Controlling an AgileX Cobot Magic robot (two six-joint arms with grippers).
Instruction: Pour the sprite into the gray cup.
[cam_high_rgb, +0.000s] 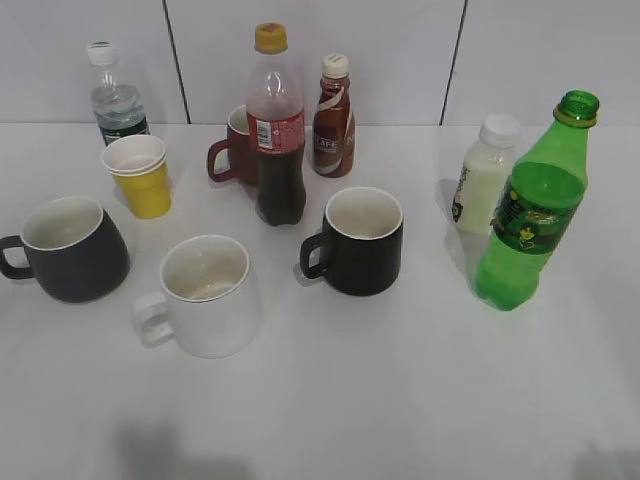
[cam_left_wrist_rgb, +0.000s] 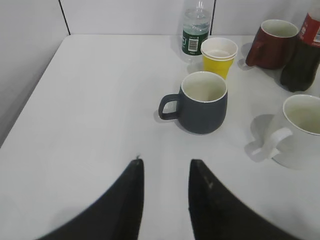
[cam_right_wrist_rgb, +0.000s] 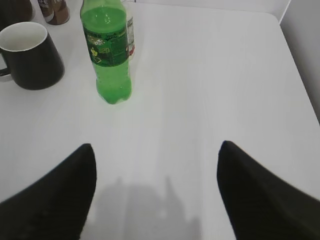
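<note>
While neither arm shows in the exterior view, each wrist camera catches its own black fingers low in the frame: the left gripper (cam_left_wrist_rgb: 165, 172) has its jaws parted by a narrow gap with nothing between them, and the right gripper (cam_right_wrist_rgb: 155, 160) is spread wide and empty above the bare white table (cam_high_rgb: 400, 400). The sprite (cam_high_rgb: 535, 205) stands upright and capped at the right side of the table, just in front of a white-capped pale bottle (cam_high_rgb: 485, 175), the two overlapping in view so that I cannot tell if they touch. In the right wrist view the sprite (cam_right_wrist_rgb: 107, 50) is ahead and to the left of the open fingers, well apart from them, with the black mug (cam_right_wrist_rgb: 30, 55) further left. The gray cup (cam_high_rgb: 70, 248) sits at the far left, handle pointing outward to the left edge, its pale inside apparently empty. From the left wrist view the gray cup (cam_left_wrist_rgb: 202, 102) lies ahead of the fingers, slightly right, apart from them, with a yellow paper cup (cam_left_wrist_rgb: 218, 56) and a small water bottle (cam_left_wrist_rgb: 195, 32) behind it. A white mug (cam_high_rgb: 205, 295) stands between gray cup and black mug, and a cola bottle (cam_high_rgb: 277, 125), a dark red mug (cam_high_rgb: 232, 148) and a brown coffee bottle (cam_high_rgb: 333, 118) are grouped at the back centre.
</note>
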